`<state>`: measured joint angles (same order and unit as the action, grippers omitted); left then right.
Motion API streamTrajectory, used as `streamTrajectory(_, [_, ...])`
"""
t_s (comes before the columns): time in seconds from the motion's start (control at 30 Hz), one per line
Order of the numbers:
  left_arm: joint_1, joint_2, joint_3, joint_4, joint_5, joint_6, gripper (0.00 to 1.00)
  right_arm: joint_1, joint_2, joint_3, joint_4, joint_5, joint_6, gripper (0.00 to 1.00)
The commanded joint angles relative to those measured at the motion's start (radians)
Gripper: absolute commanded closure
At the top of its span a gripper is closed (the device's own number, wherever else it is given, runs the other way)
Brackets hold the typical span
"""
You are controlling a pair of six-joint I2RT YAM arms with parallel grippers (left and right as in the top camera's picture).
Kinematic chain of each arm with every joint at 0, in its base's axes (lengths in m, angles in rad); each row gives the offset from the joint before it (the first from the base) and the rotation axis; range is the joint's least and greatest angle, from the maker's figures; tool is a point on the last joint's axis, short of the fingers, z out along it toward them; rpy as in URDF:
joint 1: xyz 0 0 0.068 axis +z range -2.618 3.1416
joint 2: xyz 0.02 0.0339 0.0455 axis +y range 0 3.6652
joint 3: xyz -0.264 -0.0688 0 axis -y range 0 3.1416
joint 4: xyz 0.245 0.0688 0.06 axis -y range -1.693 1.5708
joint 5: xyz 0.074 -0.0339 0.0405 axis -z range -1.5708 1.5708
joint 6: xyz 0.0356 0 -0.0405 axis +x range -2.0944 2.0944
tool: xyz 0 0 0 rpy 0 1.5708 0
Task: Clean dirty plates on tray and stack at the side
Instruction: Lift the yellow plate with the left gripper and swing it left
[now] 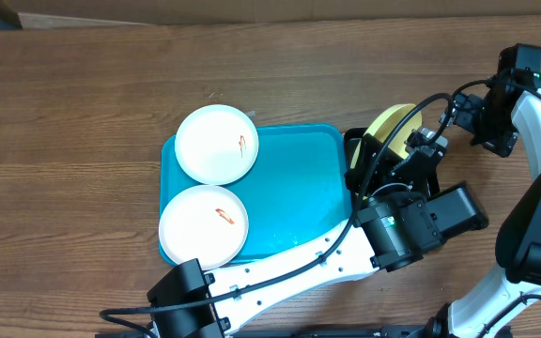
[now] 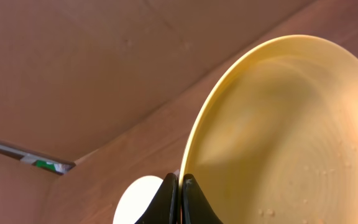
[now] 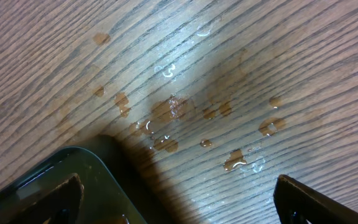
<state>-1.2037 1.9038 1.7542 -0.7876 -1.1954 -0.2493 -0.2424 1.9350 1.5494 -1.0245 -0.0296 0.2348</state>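
My left gripper is shut on the rim of the yellow-green plate and holds it tilted on edge. In the overhead view this plate is above the black tub, just right of the turquoise tray, with the left gripper's fingers at its left edge. Two white plates, each with a red-orange smear, lie on the tray's left side. One white plate also shows in the left wrist view. My right gripper is open and empty over wet table; in the overhead view it is at the far right.
The black tub with water stands against the tray's right edge; its corner shows in the right wrist view. Water drops lie on the wooden table beside it. The left arm reaches across the front edge.
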Motion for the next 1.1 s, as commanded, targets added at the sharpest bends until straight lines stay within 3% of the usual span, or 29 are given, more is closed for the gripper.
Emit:
streamTrajectory(0.0, [0.006, 0.005, 0.028, 0.041, -0.107, 0.036, 0.96, -0.004, -0.009, 0.019, 0.003, -0.007, 0.001, 0.0])
streamTrajectory(0.13, [-0.007, 0.005, 0.028, 0.064, -0.05, 0.097, 0.96, -0.004, -0.009, 0.019, 0.003, -0.007, 0.001, 0.0])
streamTrajectory(0.37, [-0.004, 0.006, 0.025, 0.061, -0.085, 0.095, 0.96, -0.004, -0.009, 0.019, 0.003, -0.007, 0.001, 0.0])
streamTrajectory(0.47, [-0.004, 0.006, 0.025, 0.063, -0.031, 0.097, 0.96, -0.004, -0.009, 0.019, 0.003, -0.007, 0.001, 0.0])
streamTrajectory(0.57, [0.007, 0.006, 0.024, 0.069, -0.083, 0.083, 0.96, -0.004, -0.009, 0.019, 0.003, -0.007, 0.001, 0.0])
streamTrajectory(0.63, [0.013, 0.006, 0.024, 0.069, 0.024, 0.091, 0.96, -0.004, -0.009, 0.019, 0.003, -0.007, 0.001, 0.0])
streamTrajectory(0.8, [0.05, 0.005, 0.024, 0.056, 0.028, 0.06, 0.96, -0.004, -0.009, 0.019, 0.003, -0.007, 0.001, 0.0])
streamTrajectory(0.93, [0.131, 0.005, 0.024, 0.026, 0.251, 0.008, 0.96, -0.004, -0.009, 0.019, 0.003, -0.007, 0.001, 0.0])
streamTrajectory(1.07, [0.277, -0.008, 0.024, -0.02, 0.632, -0.085, 0.96, -0.004, -0.009, 0.019, 0.003, -0.007, 0.001, 0.0])
